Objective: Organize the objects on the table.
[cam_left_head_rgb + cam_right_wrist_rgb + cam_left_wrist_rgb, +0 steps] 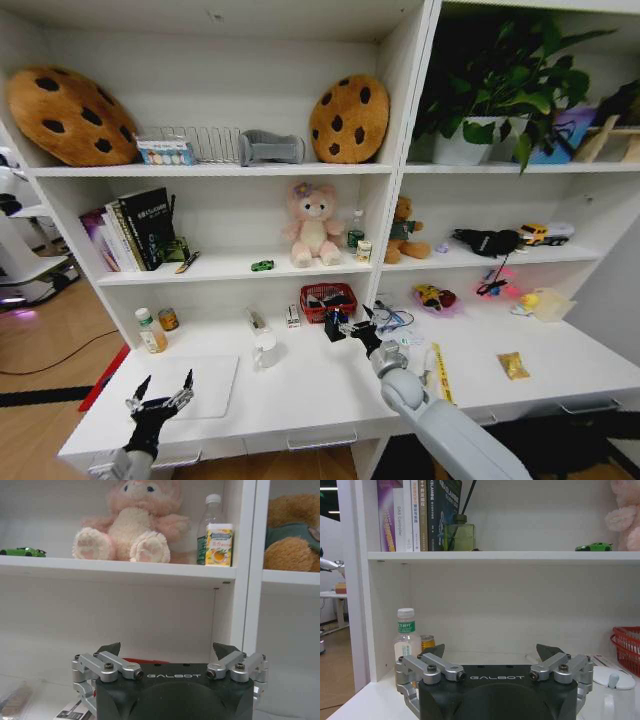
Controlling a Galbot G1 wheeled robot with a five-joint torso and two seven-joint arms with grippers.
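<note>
Over the middle of the white desk top (330, 385), the right gripper (349, 328) is stretched far forward, hanging just near of the red mesh basket (327, 300) that stands against the back wall; its fingers (108, 649) are spread wide with nothing between them. At the near left corner, the left gripper (160, 394) hovers above the silver laptop (205, 385), which lies flat and closed; it too is wide open and empty, and its own camera looks toward a white-capped bottle (406, 637) and a small can (427, 642) at the far left of the desk. Most of the clutter sits untouched: a yellow flat strip (441, 372) to the right of the right arm, a gold snack packet (513, 365) farther right, and a white lidded cup (265, 349) between the two arms. A tiny green toy car (262, 265) rests on the shelf above, left of the pink plush bear (313, 224). By my reading, the step in hand is a reach toward something small by the basket, with no grasp made yet and the tidying barely begun. The next move calls for settling on one item there, lowering the open fingers around it without knocking the basket, and closing only once it lies squarely between the pads.
</note>
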